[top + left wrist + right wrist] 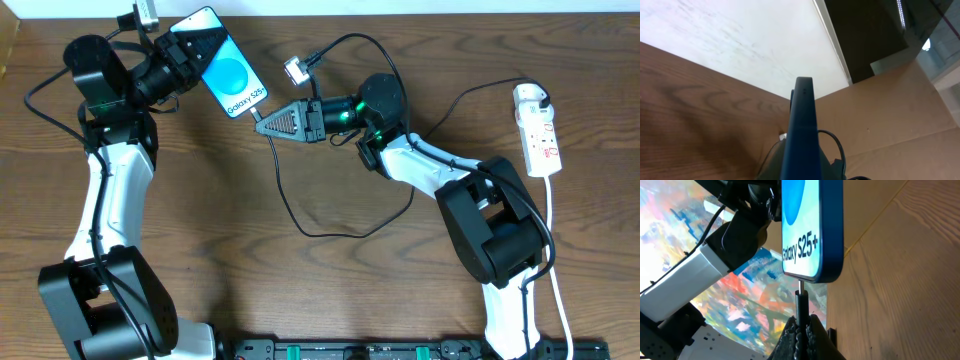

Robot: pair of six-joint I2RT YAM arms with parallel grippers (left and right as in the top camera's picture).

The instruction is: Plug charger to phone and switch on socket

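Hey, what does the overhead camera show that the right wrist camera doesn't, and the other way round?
Only overhead: the socket at far right, and the cable trailing in a long loop.
Both, but closer up in right wrist: the plug tip pinched in the right pincer, its metal end meeting the bottom edge of the phone. I cannot tell whether it is fully in.
Both: the phone's blue screen with its Galaxy text, and the right pincer at its lower end.

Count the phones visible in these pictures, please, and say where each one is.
1. The phone is at the upper left of the overhead view, held by the left end effector. The right end effector holds the charger's plug tip at its lower edge. I see no other.
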